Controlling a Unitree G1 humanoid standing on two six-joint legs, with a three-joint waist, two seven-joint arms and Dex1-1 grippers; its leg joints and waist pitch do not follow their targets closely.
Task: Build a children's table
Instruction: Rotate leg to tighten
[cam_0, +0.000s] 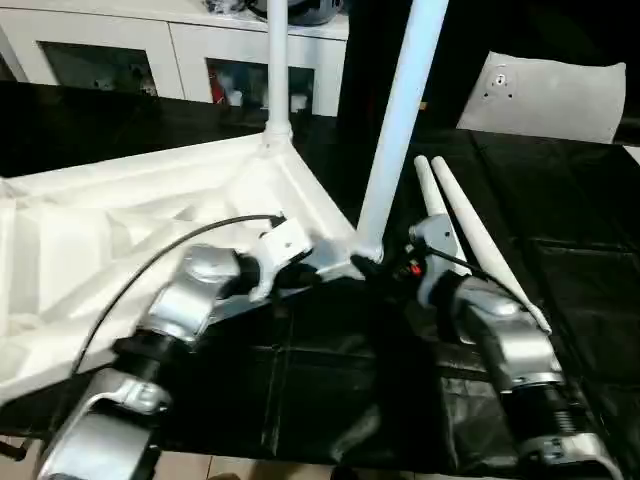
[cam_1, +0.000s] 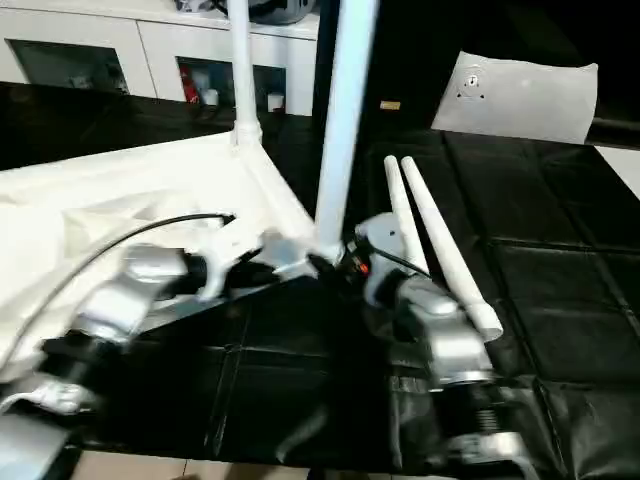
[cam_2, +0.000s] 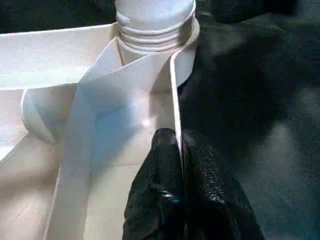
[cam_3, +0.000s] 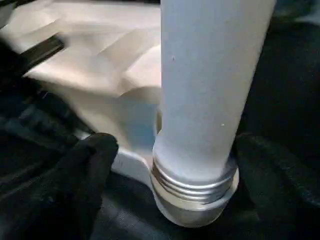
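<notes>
So the table top (cam_0: 120, 230) is lying upside down on the black mat (cam_0: 560, 290), ribbed underside facing up, with its long side running off to the robot's left. Two legs are already standing in corner sockets: the near leg (cam_0: 400, 120) rises from the corner closest to the robot and leans a bit to the right as it goes up, and the far leg (cam_0: 277, 60) stands pretty much straight at the back corner. In the right wrist view the near leg's threaded end (cam_3: 192, 182) sits in its socket with a few thread rings still showing. The right gripper (cam_3: 175, 160) is spread wide around the base of that leg, one black finger (cam_3: 87, 165) on either side and neither one touching it, so it's let go. The left gripper (cam_2: 177, 150) is clenched tight on the thin upright wall of the top's rim (cam_2: 175, 90), right beside that same corner socket. Two spare legs (cam_0: 470, 230) lie flat on the mat just right of the top, side by side, their long axes running from near the right arm away toward the back. Behind all that there's a white cabinet (cam_0: 150, 55) and a flat white panel (cam_0: 550, 95).
</notes>
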